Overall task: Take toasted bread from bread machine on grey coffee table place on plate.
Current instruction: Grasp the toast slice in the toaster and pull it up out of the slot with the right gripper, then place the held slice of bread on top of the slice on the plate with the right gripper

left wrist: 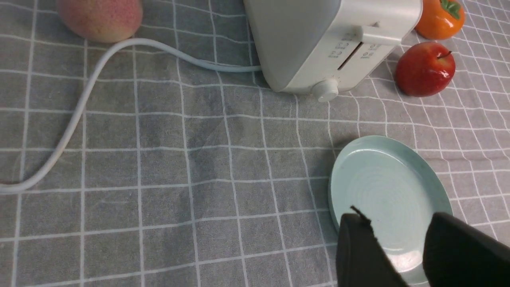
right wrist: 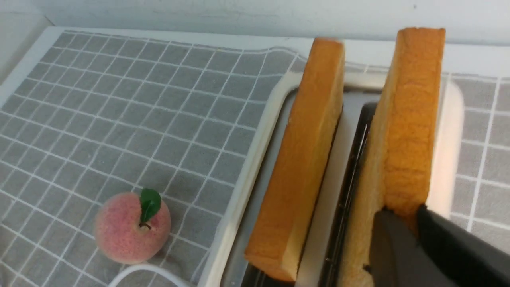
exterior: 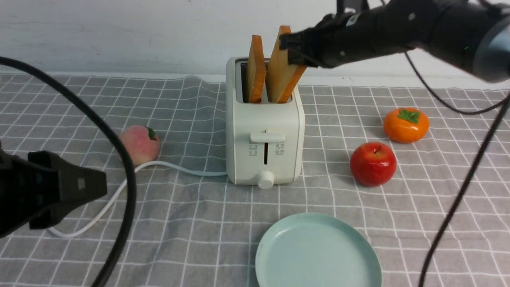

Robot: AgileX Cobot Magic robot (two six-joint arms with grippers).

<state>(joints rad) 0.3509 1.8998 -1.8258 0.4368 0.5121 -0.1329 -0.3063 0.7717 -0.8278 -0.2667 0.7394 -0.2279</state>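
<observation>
The cream-white bread machine stands mid-table on the grey coffee table, with two slices of toasted bread upright in its slots. My right gripper comes in from the right and is shut on the top crust of the right slice, which leans right. The wrist view shows its fingers pinching that slice. The left slice stands free. The mint-green plate lies bare in front of the toaster. My left gripper hovers at the left, open and holding nothing.
A pink peach sits left of the toaster beside the white cord, which loops toward the front left. A red apple and an orange persimmon lie to the right. Black arm cables hang on both sides.
</observation>
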